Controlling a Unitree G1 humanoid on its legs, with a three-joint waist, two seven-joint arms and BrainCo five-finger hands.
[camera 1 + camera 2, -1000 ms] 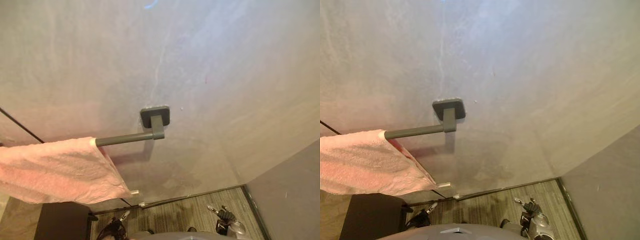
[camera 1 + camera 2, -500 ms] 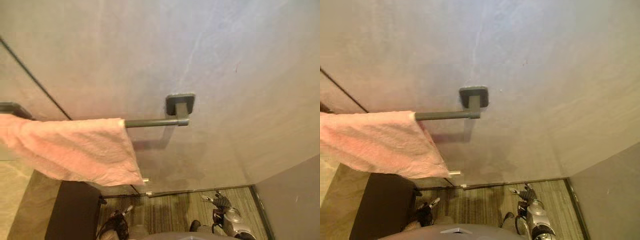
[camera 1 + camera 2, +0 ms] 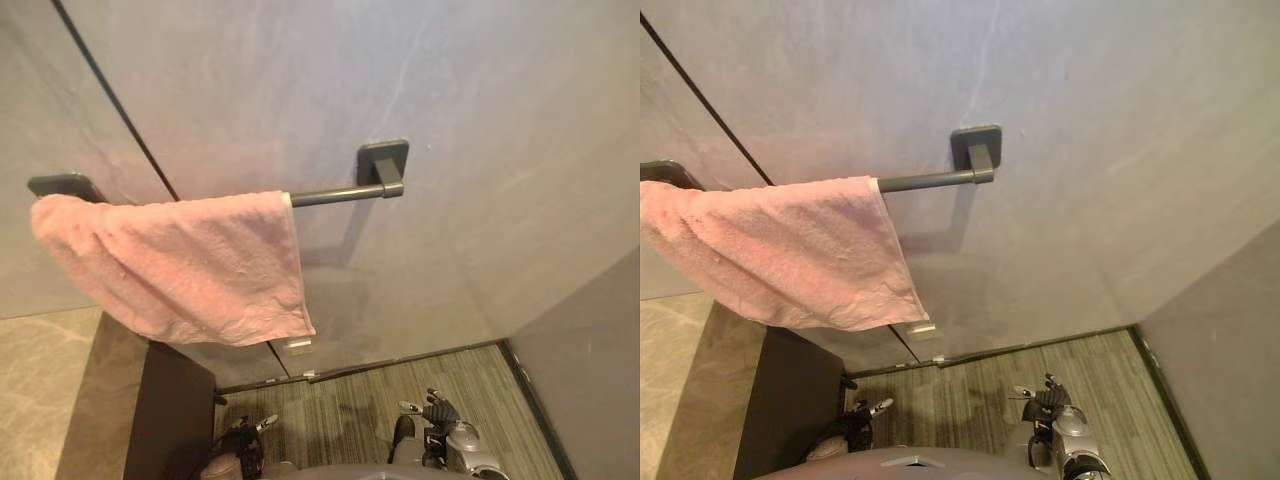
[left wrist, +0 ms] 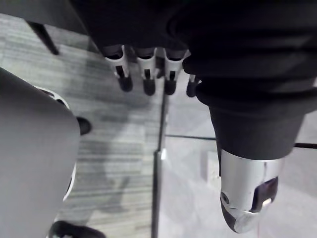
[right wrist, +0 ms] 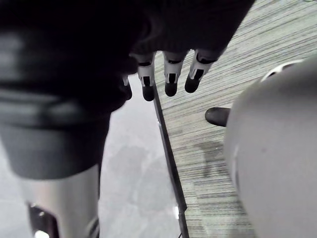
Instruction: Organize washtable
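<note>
A pink towel (image 3: 190,260) hangs folded over a dark grey wall bar (image 3: 340,193), covering its left part; the bar's right end sits in a square mount (image 3: 383,162). The towel's lower edge sags unevenly. My left hand (image 3: 240,455) hangs low by the floor, far below the towel; its fingers (image 4: 143,74) are straight and hold nothing. My right hand (image 3: 440,435) also hangs low at the right, its fingers (image 5: 171,74) relaxed and empty.
A dark cabinet side (image 3: 170,420) with a beige stone top (image 3: 40,390) stands at the lower left under the towel. Striped grey flooring (image 3: 350,410) runs along the wall's foot. A grey partition (image 3: 600,370) closes the right side.
The camera has swung left, so the whole picture shifted right and the full towel and cabinet top came into sight. Both hands still hang empty.
</note>
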